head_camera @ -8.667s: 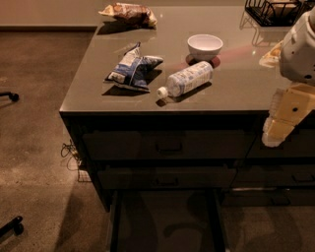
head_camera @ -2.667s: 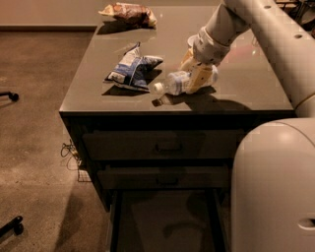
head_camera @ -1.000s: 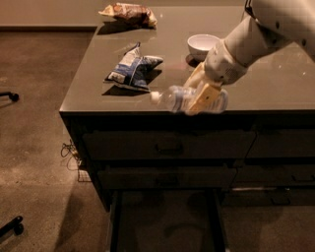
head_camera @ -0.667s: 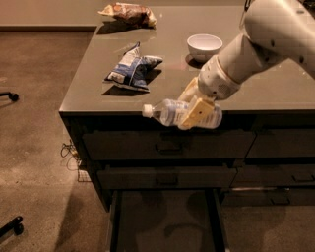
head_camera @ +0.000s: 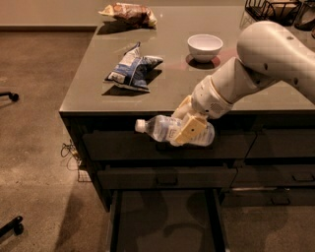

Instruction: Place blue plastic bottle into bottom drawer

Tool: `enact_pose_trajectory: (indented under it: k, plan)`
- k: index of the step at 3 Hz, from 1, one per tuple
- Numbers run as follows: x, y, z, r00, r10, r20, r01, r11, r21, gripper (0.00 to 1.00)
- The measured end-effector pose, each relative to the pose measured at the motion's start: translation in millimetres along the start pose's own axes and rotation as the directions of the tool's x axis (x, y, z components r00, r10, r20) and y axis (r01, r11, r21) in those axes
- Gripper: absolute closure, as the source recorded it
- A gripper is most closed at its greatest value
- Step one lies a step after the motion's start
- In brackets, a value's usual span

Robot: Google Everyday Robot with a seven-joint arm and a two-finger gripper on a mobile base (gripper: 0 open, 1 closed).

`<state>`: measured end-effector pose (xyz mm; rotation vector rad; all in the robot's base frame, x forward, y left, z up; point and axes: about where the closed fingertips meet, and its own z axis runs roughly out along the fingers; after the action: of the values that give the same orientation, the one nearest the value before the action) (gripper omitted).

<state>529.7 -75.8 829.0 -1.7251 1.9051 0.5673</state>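
The blue plastic bottle [head_camera: 165, 129] is clear with a white cap pointing left. It lies on its side in the air in front of the top drawer front. My gripper [head_camera: 187, 124] is shut on the bottle, its cream fingers [head_camera: 189, 131] across the bottle's middle. The white arm reaches in from the upper right. The bottom drawer [head_camera: 165, 221] is pulled open below, with a flat dark bottom panel and dark side rails. The bottle hangs above the drawer's rear part, well clear of it.
A grey counter [head_camera: 167, 74] holds a blue and white snack bag [head_camera: 131, 69], a white bowl [head_camera: 204, 47], a brown snack bag [head_camera: 129, 13] and a wire basket [head_camera: 275, 11] at the back right. Two closed drawers [head_camera: 167, 176] sit above the open one. A chair caster [head_camera: 14, 225] is at lower left.
My gripper has carried the bottle off the counter, forward and down past the front edge. It now hangs lower, in front of the top drawer.
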Motion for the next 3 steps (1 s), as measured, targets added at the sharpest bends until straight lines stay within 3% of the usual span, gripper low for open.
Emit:
enact_pose_trajectory:
  k: [1,2,3]
  plan:
    - [-0.3,-0.3,-0.3,1.0,0.0,0.0,0.0,1.0,0.0,1.0]
    - [40.2,23.3,39.1,0.993,0.107,0.046,-0.105,0.9937,-0.039,1.0]
    - [82.9,50.2,84.9,0.973,0.215,0.081,-0.209,0.9743,-0.085,1.0]
